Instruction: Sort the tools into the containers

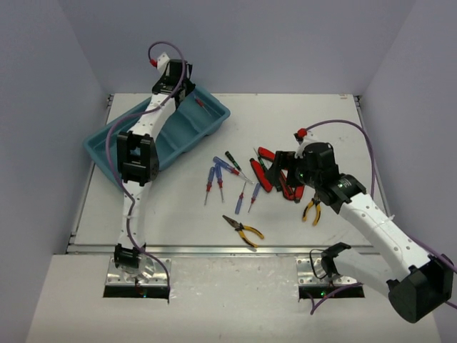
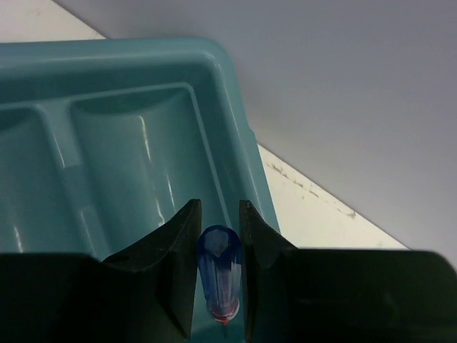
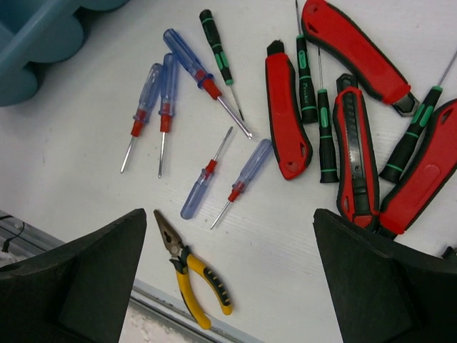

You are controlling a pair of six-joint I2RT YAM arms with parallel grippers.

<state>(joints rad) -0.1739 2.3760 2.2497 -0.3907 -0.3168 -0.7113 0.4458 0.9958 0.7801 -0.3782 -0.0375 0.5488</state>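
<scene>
Teal-blue all over, that tray point(image 1: 96, 146), with pale glossy streaks in its wells. Between the left gripper's point(image 2: 219, 214) black fingers point(image 2: 178, 264), the held screwdriver point(image 2: 218, 261) shows translucent blue, a red collar at its base. Down on the white table point(image 1: 178, 221), the loose blue screwdrivers point(image 3: 187, 57) carry the same clear blue handles, red collars and silver shafts. The slim screwdrivers point(image 3: 216, 43) are black with green bands. The chunky red tools point(image 3: 285, 114) wear black edging. The pliers point(image 3: 200, 286) come up yellow with black grip patches and a dull metal nose. The right gripper point(image 3: 227, 214) is black too.
</scene>
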